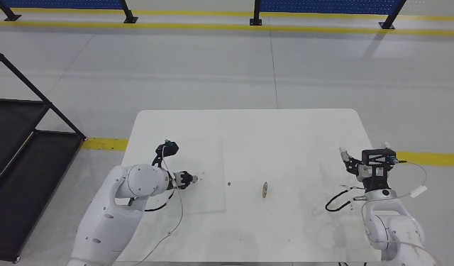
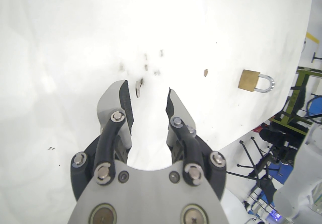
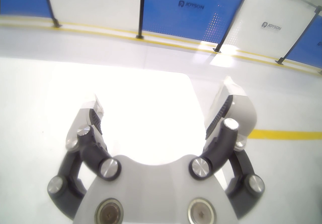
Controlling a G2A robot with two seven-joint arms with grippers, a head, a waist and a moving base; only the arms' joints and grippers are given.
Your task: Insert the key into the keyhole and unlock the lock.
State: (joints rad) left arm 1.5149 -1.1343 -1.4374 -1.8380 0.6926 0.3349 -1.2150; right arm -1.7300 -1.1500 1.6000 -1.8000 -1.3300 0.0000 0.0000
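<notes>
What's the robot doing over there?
It has a lock to open, but it hasn't picked anything up yet. The left gripper is open, low over the white table, right next to a small silver key lying flat. The brass padlock lies farther along, with nothing touching it. The right gripper is open and empty near the table's edge.
</notes>
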